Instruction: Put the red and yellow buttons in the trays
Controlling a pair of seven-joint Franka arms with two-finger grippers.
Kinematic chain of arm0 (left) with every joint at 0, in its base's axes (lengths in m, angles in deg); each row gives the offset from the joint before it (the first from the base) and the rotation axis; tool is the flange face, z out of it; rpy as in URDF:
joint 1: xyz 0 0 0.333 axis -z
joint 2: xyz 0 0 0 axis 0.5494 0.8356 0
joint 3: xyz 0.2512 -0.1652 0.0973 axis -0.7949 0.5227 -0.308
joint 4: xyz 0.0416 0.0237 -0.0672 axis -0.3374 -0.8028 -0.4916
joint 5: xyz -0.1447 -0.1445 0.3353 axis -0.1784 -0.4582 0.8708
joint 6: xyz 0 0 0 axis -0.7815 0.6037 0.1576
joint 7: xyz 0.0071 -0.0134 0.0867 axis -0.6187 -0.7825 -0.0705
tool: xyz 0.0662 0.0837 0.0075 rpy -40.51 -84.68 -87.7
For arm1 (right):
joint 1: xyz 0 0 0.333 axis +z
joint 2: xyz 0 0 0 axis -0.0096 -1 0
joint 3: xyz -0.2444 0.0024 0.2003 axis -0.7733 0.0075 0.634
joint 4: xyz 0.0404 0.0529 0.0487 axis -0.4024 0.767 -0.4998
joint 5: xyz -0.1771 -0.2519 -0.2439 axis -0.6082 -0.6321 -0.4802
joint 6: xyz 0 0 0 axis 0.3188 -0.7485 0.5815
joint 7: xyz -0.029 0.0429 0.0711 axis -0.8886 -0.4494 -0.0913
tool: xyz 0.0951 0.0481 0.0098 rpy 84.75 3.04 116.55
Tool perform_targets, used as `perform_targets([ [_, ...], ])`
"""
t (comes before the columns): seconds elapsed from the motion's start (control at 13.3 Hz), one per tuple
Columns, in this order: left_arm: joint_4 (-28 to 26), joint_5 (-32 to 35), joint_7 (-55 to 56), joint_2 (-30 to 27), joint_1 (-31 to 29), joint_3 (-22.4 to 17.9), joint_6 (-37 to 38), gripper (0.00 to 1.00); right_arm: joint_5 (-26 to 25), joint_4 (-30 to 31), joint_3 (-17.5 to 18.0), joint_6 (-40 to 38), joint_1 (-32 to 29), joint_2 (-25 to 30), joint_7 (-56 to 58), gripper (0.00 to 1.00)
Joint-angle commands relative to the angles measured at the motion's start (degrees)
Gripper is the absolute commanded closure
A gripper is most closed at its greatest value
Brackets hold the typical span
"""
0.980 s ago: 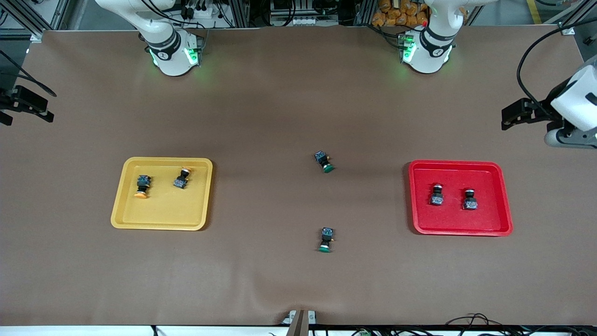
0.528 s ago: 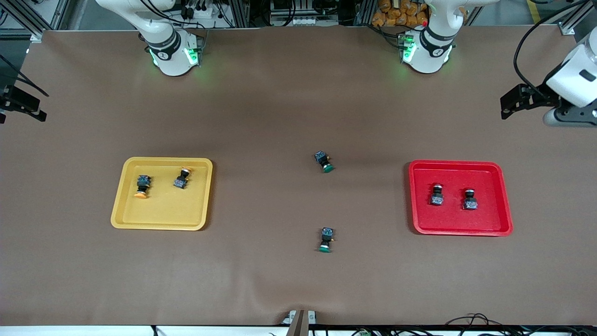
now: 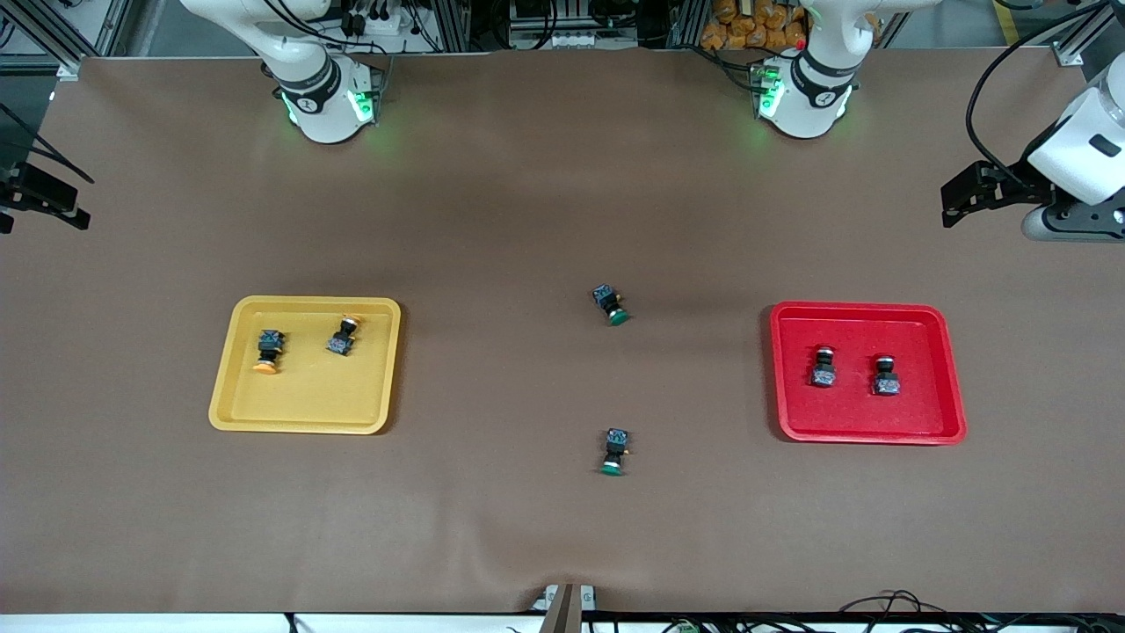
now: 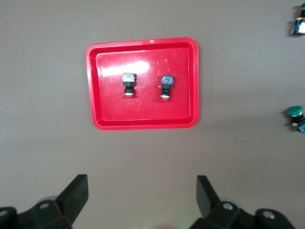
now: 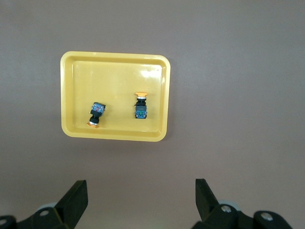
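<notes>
The yellow tray (image 3: 303,413) lies toward the right arm's end and holds two yellow-capped buttons (image 3: 268,350) (image 3: 343,337) on their sides. They also show in the right wrist view (image 5: 95,114) (image 5: 141,108). The red tray (image 3: 866,422) lies toward the left arm's end and holds two black-bodied buttons (image 3: 823,367) (image 3: 886,375). Their caps barely show against the red, as in the left wrist view (image 4: 128,84) (image 4: 167,86). My left gripper (image 4: 141,200) is open and empty, high beside the red tray (image 4: 143,121). My right gripper (image 5: 141,200) is open and empty, high beside the yellow tray (image 5: 114,133).
Two green-capped buttons lie on the brown table between the trays, one (image 3: 610,304) farther from the front camera than the other (image 3: 614,451). The left arm's hand (image 3: 1068,167) and the right arm's hand (image 3: 35,198) hang at the table's ends.
The left hand has shifted a little toward the robots' edge of the table, and the right hand has slid slightly outward. Trays and buttons have not moved.
</notes>
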Motion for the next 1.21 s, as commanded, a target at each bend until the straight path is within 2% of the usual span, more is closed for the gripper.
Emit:
perform_targets([
  [0.0,1.3,-1.0,0.1,0.2,0.1,-0.4,1.8,0.00,-0.2,-0.3,0.9,0.9,0.0,-0.1,0.6,0.00],
  [0.15,1.2,-1.0,0.1,0.2,-0.1,-0.4,2.3,0.00,-0.2,0.1,0.9,1.2,2.1,-0.1,0.5,0.00],
  [1.13,1.2,-3.1,0.9,0.4,-2.3,-1.0,2.3,0.00,-0.4,1.1,1.0,0.6,3.2,0.0,0.4,0.00],
])
